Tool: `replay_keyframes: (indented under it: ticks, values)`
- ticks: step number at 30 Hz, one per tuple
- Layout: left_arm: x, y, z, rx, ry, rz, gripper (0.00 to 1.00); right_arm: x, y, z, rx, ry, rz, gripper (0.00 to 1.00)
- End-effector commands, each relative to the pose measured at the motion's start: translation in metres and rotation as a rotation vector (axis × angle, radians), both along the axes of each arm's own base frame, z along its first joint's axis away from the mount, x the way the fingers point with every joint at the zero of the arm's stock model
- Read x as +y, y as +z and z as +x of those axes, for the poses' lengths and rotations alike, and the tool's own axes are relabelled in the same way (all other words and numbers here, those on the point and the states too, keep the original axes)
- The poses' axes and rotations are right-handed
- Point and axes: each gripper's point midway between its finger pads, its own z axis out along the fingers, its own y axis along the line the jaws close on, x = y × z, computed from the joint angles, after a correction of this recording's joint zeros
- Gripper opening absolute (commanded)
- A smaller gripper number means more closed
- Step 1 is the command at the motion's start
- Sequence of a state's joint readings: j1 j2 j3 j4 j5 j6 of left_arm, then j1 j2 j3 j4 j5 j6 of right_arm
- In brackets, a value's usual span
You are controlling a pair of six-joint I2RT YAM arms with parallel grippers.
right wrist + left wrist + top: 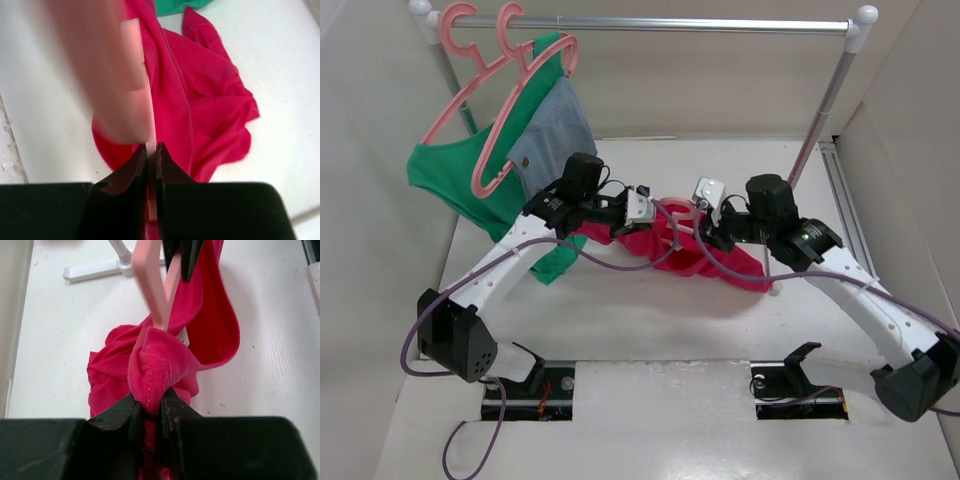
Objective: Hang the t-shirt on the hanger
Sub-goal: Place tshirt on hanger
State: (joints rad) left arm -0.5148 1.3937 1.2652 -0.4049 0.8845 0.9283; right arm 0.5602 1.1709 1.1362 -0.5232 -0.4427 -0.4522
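The crimson t-shirt (665,250) lies crumpled on the white table between my two grippers. My left gripper (150,407) is shut on a bunched fold of the t-shirt (155,367) and holds it up. The pink hanger (150,282) rises as a thin bar just beyond that fold, partly inside the cloth. My right gripper (152,150) is shut on a thin bar of the hanger (136,75), with the t-shirt (200,105) spread on the table below. In the top view the left gripper (645,208) and right gripper (705,205) nearly meet over the shirt; the hanger (682,208) barely shows.
A metal clothes rail (660,24) spans the back, its right leg (820,110) slanting down to the table. Two pink hangers (490,90) hang at its left end with a green garment (470,180) and a grey-blue garment (552,125). White walls enclose the table.
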Motion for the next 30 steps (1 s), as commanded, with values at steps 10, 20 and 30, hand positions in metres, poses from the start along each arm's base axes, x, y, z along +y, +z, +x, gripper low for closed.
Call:
replay_keyframes:
  ticks: [10,20,30]
  values:
    - [0.045,0.026,0.063,-0.037,0.248,-0.076,0.54,-0.075,0.044,-0.024,-0.036,-0.219,0.029,0.00]
    - [0.030,0.084,0.060,-0.023,0.256,-0.207,1.00,-0.101,0.108,-0.012,-0.003,-0.350,0.000,0.00]
    - [0.042,0.072,0.088,-0.180,0.352,-0.139,1.00,-0.075,0.143,-0.052,-0.040,-0.063,0.062,0.00]
